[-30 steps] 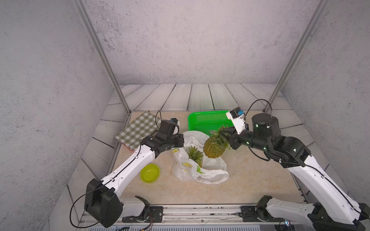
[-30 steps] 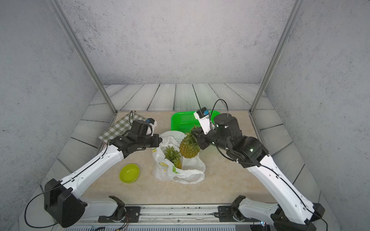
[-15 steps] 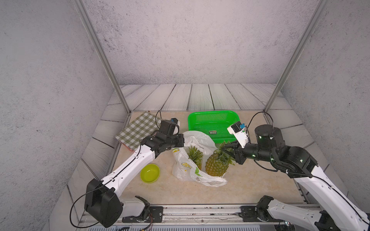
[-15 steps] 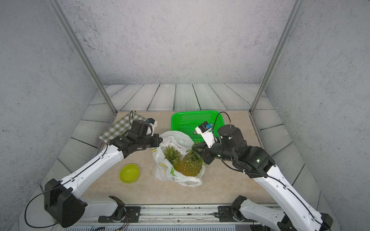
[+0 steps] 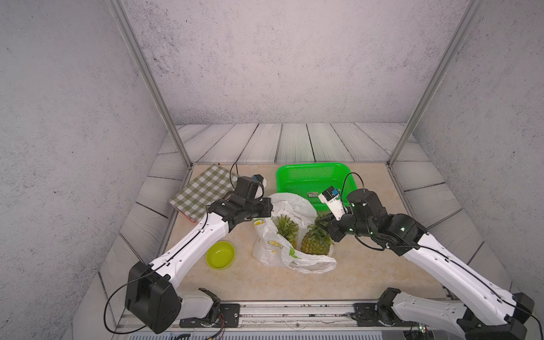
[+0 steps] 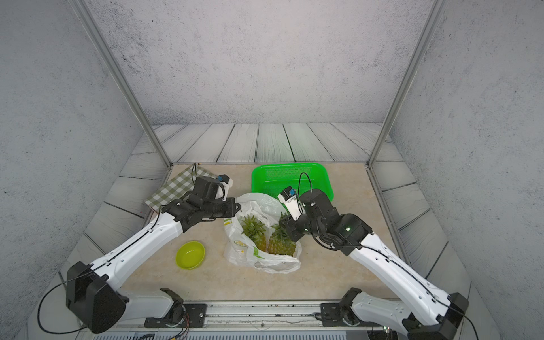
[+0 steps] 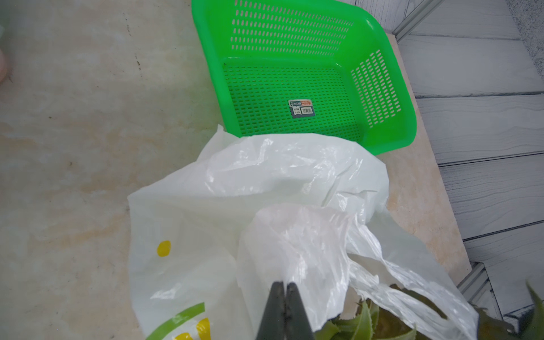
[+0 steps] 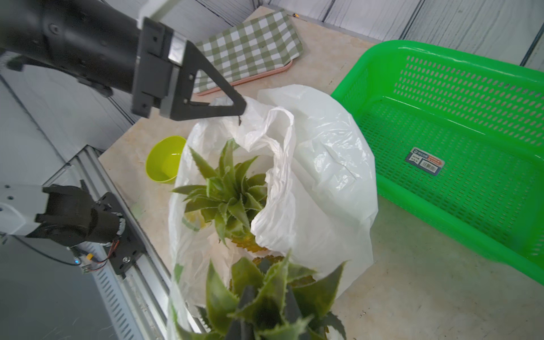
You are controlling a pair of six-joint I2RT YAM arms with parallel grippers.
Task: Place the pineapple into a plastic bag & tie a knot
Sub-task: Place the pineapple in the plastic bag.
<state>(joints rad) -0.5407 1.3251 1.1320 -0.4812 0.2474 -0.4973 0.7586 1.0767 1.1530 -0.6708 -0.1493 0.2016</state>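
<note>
Left to right on the table (image 5: 368,265):
- 1 green-white checked mat (image 5: 206,191), back left corner.
- left claw (image 7: 284,286): fingers together, pinching the rim of the plastic bag (image 5: 294,206) and holding that side up.
- 1 lime bowl (image 5: 220,255), alone in front of the mat and apart from the bag.
- 1 bag, mid-table, mouth open and facing the right arm. A handle loop (image 8: 282,141) hangs loose, nothing tied.
- 2 pineapples. The first pineapple (image 5: 287,228) is deep inside the bag with its crown up. The second pineapple (image 5: 315,245) stands upright in the bag's mouth, just beside the first, with the bag's film around its base.
- 1 green slotted basket (image 5: 313,165) behind the bag, one label sticker (image 7: 301,109) on its floor.
- right claw (image 8: 269,306): fingers closed into the second pineapple's crown, gripping the leaves.
</note>
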